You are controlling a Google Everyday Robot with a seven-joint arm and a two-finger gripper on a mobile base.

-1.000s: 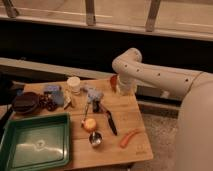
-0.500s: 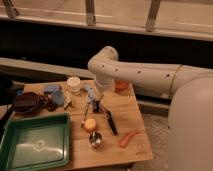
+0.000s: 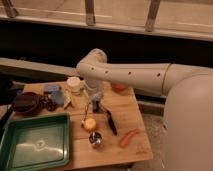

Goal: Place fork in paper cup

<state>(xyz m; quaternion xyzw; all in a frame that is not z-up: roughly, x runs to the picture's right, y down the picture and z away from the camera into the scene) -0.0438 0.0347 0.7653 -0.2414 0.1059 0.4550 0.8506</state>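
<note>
Roughly: two-finger gripper [image 3: 95,98] is over the middle of the light wooden table [image 3: 131,112], at the end of the white arm. Can't tell how far it is open, or whether it grips anything.

Slim silvery-grey metal fork [image 3: 86,111] lies on the table below the gripper. Contact between the two: can't tell.

Small white cylindrical paper cup [image 3: 74,84] stands upright at the back of the table, behind and left of the gripper, apart from the fork.

Versus the earlier frames, the elbow has swung left, from over the table's right edge to the back centre. It now half covers the orange-red bowl [image 3: 119,87]. Tabletop items look unmoved, and the gripper end has moved left too.

Arm pose: the upper link comes in level from the right, bends at a rounded elbow near the paper cup, then drops steeply to the gripper.

Nearby:
- black-handled knife [image 3: 111,123] right of the fork
- small shiny steel cup [image 3: 95,139] in front
- orange carrot-like stick [image 3: 129,136] front right
- green plastic tray [image 3: 56,150] front left
</note>
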